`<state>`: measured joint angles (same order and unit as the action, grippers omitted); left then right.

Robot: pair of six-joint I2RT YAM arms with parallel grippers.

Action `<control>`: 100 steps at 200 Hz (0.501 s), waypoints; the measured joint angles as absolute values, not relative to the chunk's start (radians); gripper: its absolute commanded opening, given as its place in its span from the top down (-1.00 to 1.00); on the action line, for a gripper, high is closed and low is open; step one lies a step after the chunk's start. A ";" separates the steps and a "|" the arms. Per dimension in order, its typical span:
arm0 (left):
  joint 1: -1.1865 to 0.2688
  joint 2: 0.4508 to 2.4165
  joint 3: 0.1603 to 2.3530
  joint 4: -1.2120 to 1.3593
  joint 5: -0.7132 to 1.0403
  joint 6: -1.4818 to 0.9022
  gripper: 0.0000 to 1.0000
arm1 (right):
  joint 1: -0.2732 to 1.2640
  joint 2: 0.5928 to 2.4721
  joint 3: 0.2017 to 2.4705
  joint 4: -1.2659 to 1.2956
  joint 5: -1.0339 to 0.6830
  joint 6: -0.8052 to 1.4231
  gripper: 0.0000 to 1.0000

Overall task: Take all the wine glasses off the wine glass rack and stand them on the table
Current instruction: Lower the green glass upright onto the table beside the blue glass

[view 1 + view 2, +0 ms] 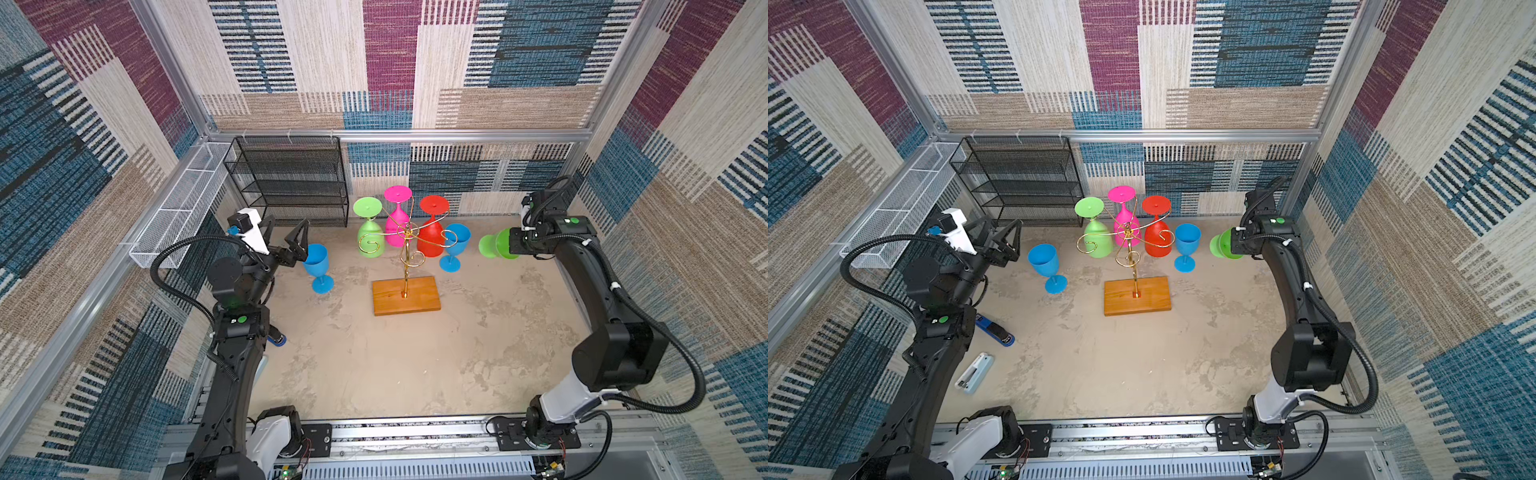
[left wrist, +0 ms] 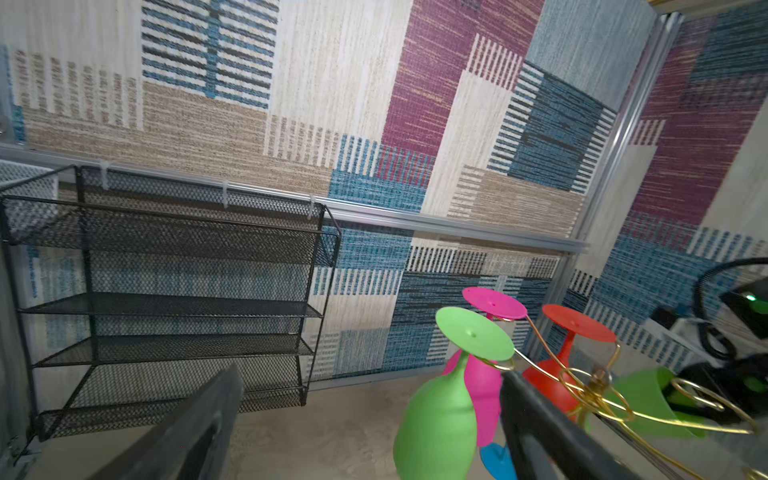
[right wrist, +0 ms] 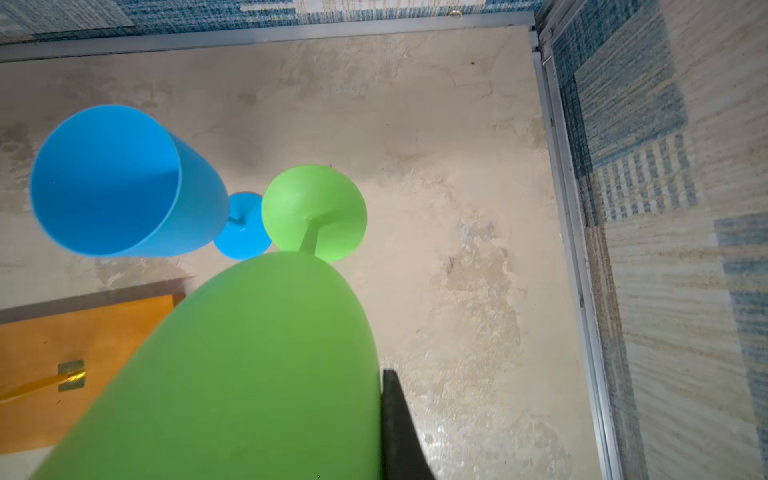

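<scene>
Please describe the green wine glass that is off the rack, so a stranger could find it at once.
Find the gold wire rack on its wooden base at the centre. To its right in a top view, past the upright blue glass, the right gripper grips a green glass. The other green glass hangs upside down on the rack; this one is tipped sideways.

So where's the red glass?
In both top views the red glass hangs upside down on the right of the rack, between the pink glass and a standing blue glass.
</scene>
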<state>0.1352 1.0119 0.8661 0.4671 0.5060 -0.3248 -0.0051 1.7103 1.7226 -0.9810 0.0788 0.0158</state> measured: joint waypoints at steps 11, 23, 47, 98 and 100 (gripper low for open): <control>0.135 1.013 0.891 0.432 0.508 -0.318 -0.94 | -0.015 1.770 1.766 -0.986 0.071 0.001 1.00; 0.137 1.010 0.908 0.414 0.506 -0.307 -0.95 | -0.020 1.819 1.799 -0.998 0.071 -0.002 1.00; 0.142 1.000 0.897 0.403 0.503 -0.291 -0.97 | -0.023 1.905 1.856 -1.023 0.072 -0.012 1.00; 0.146 0.992 0.886 0.388 0.423 -0.300 -0.98 | -0.022 1.975 1.867 -1.069 0.091 -0.027 1.00; 0.147 0.991 0.884 0.389 0.420 -0.300 -0.98 | -0.022 1.976 1.867 -1.069 0.091 -0.027 1.00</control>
